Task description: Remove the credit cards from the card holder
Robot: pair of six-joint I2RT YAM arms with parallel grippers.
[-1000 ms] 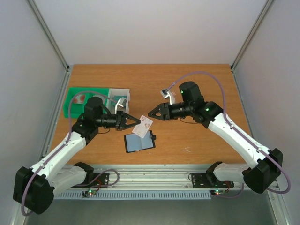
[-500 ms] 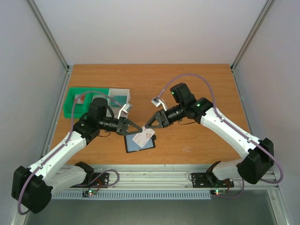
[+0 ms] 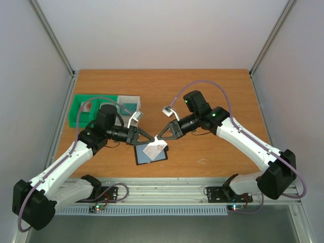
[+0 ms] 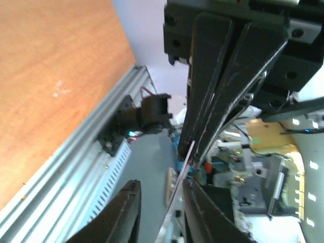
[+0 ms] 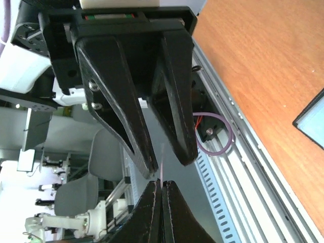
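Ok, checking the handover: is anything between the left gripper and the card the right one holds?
Nothing visible. The card, pinched by the right gripper, sits edge-on between the left gripper's open fingers.

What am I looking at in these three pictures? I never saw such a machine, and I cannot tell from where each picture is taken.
These are two robot arms bolted at the near edge of a wooden table, each ending in a two-finger claw. The wide picture comes from a camera above and behind them; the other two come from cameras on the wrists. On the table lie an open black wallet, a green tray and a white tray. The right claw is shut on a pale card, over the wallet. The left claw is open, its fingers on either side of that card.
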